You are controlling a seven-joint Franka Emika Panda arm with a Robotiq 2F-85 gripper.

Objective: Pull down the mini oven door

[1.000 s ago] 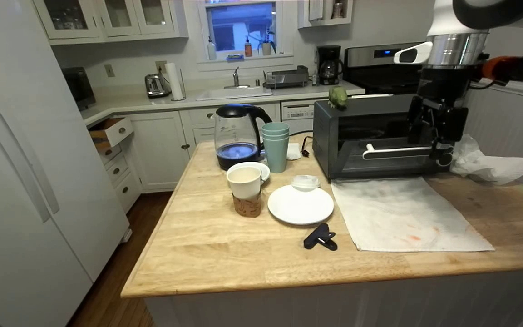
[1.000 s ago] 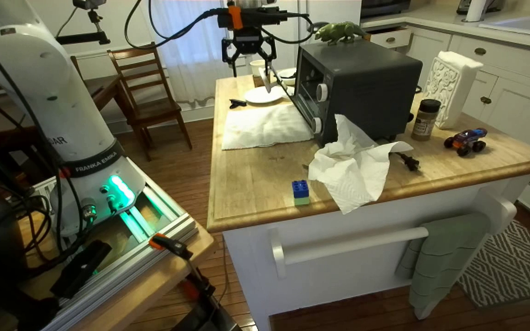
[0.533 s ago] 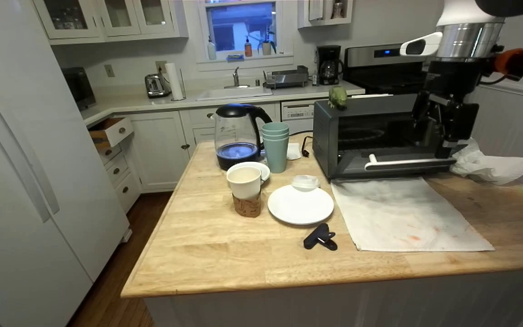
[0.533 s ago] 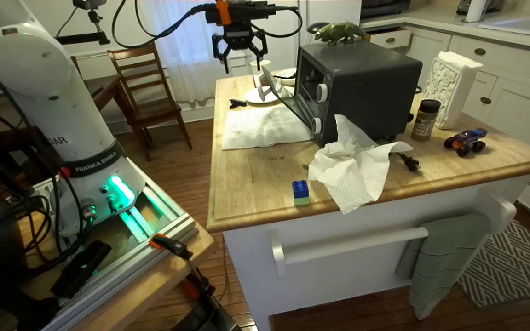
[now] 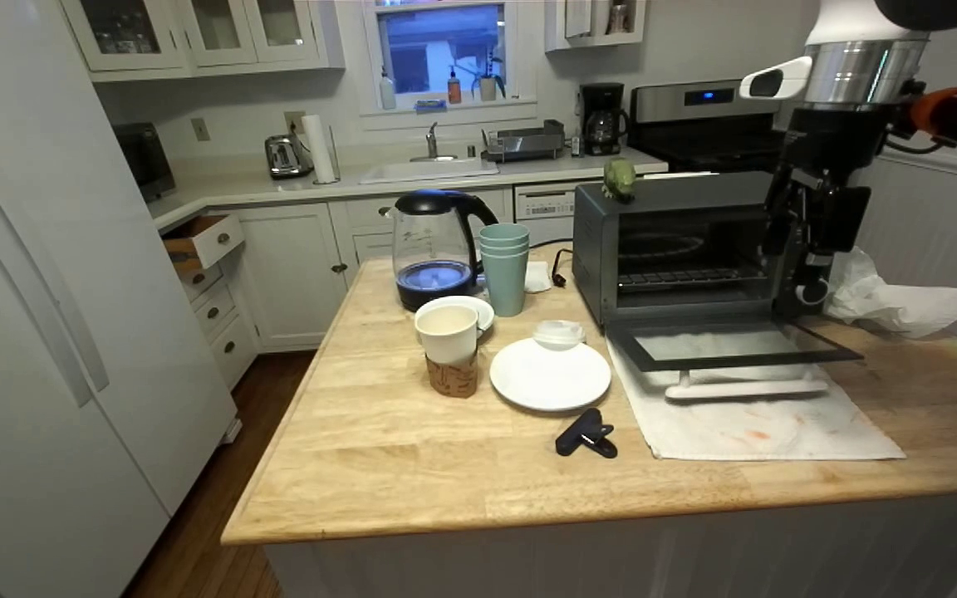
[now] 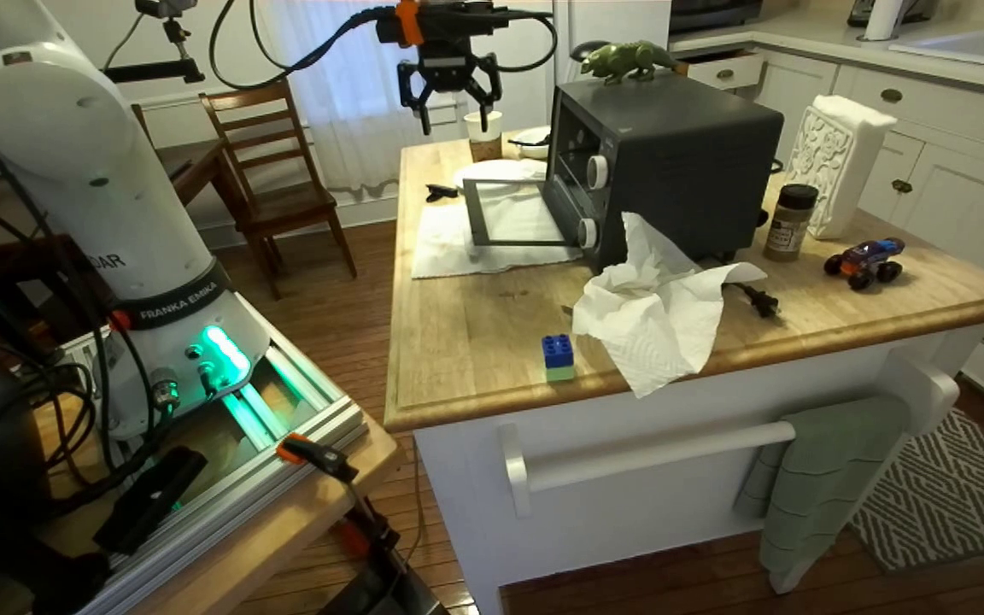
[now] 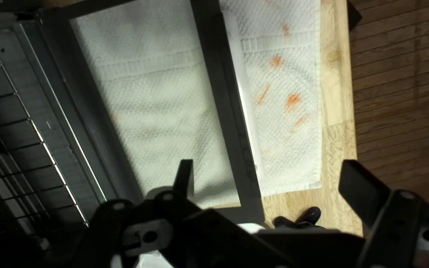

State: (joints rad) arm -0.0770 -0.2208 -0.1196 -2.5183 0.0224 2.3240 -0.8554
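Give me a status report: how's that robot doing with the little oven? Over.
Gripper open, holding nothing. Oven door down, looks about flat. White towel underneath, seemingly not in the way.

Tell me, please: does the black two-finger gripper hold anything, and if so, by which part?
Nothing is held. The black gripper stands open and empty, clear of the white bar handle of the lowered, black-framed glass mini oven door.
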